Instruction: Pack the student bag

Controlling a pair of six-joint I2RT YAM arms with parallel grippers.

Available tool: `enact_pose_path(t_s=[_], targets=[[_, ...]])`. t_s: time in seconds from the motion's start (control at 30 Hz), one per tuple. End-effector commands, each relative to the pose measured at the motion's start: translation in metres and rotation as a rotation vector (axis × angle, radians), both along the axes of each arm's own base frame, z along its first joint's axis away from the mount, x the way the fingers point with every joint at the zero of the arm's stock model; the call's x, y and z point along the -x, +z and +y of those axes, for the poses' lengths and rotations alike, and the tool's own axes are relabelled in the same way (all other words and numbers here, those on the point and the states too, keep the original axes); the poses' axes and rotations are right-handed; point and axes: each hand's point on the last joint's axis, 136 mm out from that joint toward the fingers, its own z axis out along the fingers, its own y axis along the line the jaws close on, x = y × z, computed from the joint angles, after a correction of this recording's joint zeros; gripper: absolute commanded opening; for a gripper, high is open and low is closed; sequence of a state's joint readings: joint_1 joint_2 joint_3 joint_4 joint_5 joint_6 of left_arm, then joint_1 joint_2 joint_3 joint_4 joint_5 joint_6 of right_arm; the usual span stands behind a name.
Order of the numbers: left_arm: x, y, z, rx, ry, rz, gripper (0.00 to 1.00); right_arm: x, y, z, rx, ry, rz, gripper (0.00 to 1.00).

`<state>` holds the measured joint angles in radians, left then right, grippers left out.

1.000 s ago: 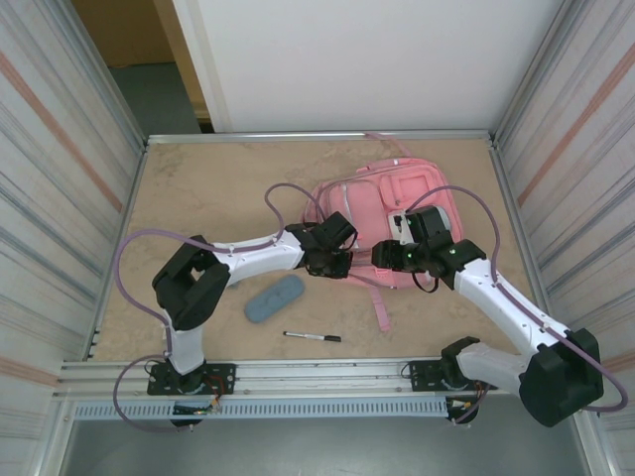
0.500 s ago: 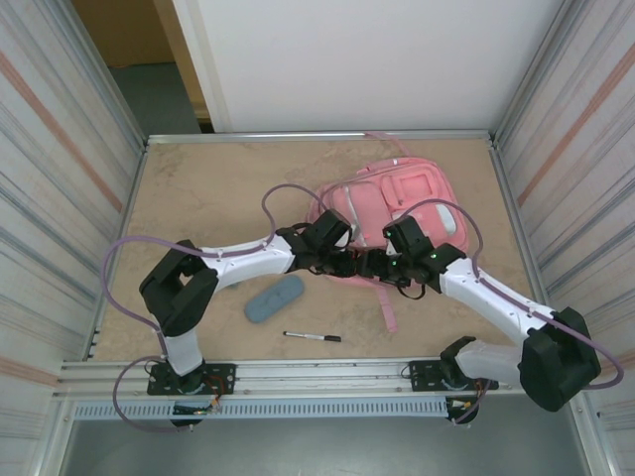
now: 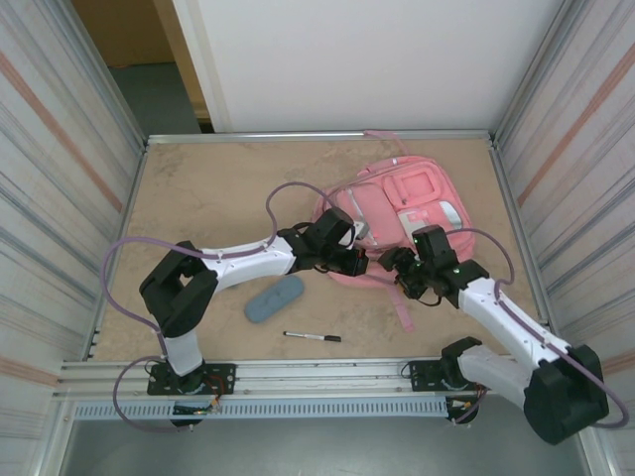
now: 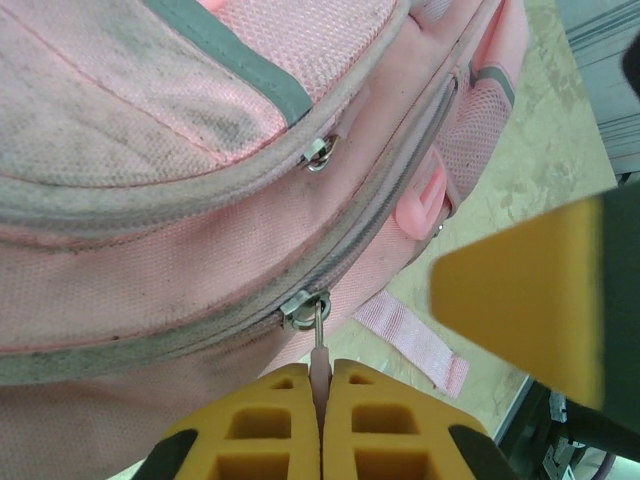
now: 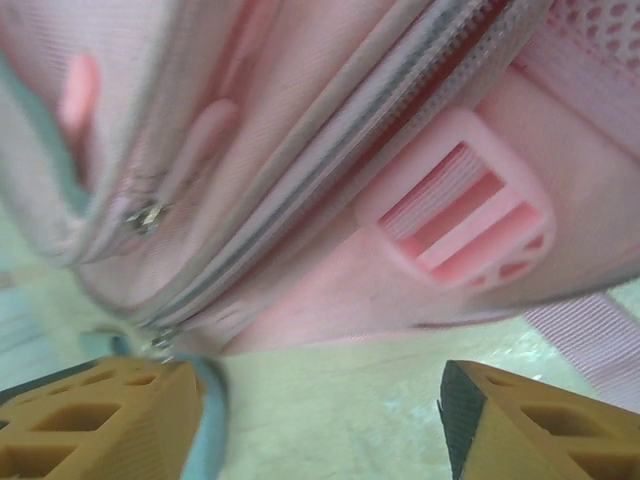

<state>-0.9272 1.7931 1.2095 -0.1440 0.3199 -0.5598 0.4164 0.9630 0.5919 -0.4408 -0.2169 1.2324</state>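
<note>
Your left claw pinches the thin pink zip pull of the large soft pink fabric backpack, right of centre in the top view, while your right claw gapes empty, so tugging may drag the bag.

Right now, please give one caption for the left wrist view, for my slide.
Left gripper shut on the thin pink zipper pull of the student bag.

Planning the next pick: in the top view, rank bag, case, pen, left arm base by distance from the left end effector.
1. Bag, zip pull in the left end effector.
2. Case, to its left, and pen, nearer front: too close to call.
3. Left arm base, front left.
</note>
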Motion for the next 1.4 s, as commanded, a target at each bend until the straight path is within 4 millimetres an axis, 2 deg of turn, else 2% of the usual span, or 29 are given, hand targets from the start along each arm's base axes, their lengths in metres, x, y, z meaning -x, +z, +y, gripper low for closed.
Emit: enact_pose_path(t_s=[0.0,0.13,0.27,0.33,0.4,0.47,0.5,0.57,0.7,0.73,0.8,0.83,0.87,0.97,1.13,1.2,1.27,1.37], targets=[[0.0,0.058,-0.02,0.141,-0.057,-0.101,0.0,-0.003,0.021,-0.005,-0.084,-0.126,-0.014,0.64],[0.002,0.063,-0.028,0.159,-0.079,-0.108,0.0,-0.01,0.027,-0.012,-0.093,-0.202,-0.038,0.62],[0.008,0.074,-0.038,0.183,-0.117,-0.128,0.0,-0.012,0.017,0.004,-0.209,-0.227,0.034,0.59],[0.01,0.075,-0.043,0.184,-0.135,-0.133,0.0,-0.018,0.018,0.011,-0.252,-0.22,0.024,0.55],[0.014,0.075,-0.048,0.191,-0.152,-0.094,0.0,-0.024,0.019,0.011,-0.229,-0.215,0.019,0.47],[0.016,0.077,-0.051,0.205,-0.161,-0.074,0.0,-0.029,0.022,0.008,-0.203,-0.213,-0.002,0.3],[0.016,0.077,-0.051,0.211,-0.157,-0.074,0.0,-0.032,0.017,0.008,-0.183,-0.207,0.01,0.21],[0.012,0.08,-0.047,0.21,-0.14,-0.096,0.0,-0.034,0.018,0.007,-0.17,-0.194,0.005,0.12],[0.003,0.09,-0.026,0.178,-0.102,-0.144,0.0,-0.028,0.008,0.0,-0.146,-0.202,0.036,0.12],[0.0,0.091,-0.02,0.175,-0.09,-0.159,0.0,-0.027,0.005,-0.001,-0.149,-0.207,0.046,0.15],[-0.005,0.092,-0.01,0.174,-0.069,-0.168,0.0,-0.025,0.001,-0.003,-0.161,-0.208,0.06,0.4],[-0.006,0.094,-0.007,0.181,-0.063,-0.164,0.0,-0.024,0.0,-0.002,-0.171,-0.204,0.066,0.49],[-0.006,0.094,-0.006,0.187,-0.064,-0.155,0.0,-0.024,0.0,-0.001,-0.178,-0.196,0.067,0.53],[0.0,0.095,-0.012,0.214,-0.098,-0.12,0.0,-0.027,-0.003,0.004,-0.189,-0.178,0.077,0.56],[0.01,0.106,-0.027,0.281,-0.148,-0.095,0.0,-0.032,-0.017,0.018,-0.202,-0.113,0.149,0.5],[0.012,0.109,-0.028,0.293,-0.156,-0.1,0.0,-0.037,-0.017,0.025,-0.225,-0.086,0.144,0.4],[0.008,0.107,-0.022,0.273,-0.135,-0.113,0.0,-0.041,-0.014,0.028,-0.236,-0.067,0.127,0.21],[-0.005,0.095,0.001,0.198,-0.072,-0.108,0.0,-0.045,-0.008,0.022,-0.192,-0.057,0.091,0.04]])
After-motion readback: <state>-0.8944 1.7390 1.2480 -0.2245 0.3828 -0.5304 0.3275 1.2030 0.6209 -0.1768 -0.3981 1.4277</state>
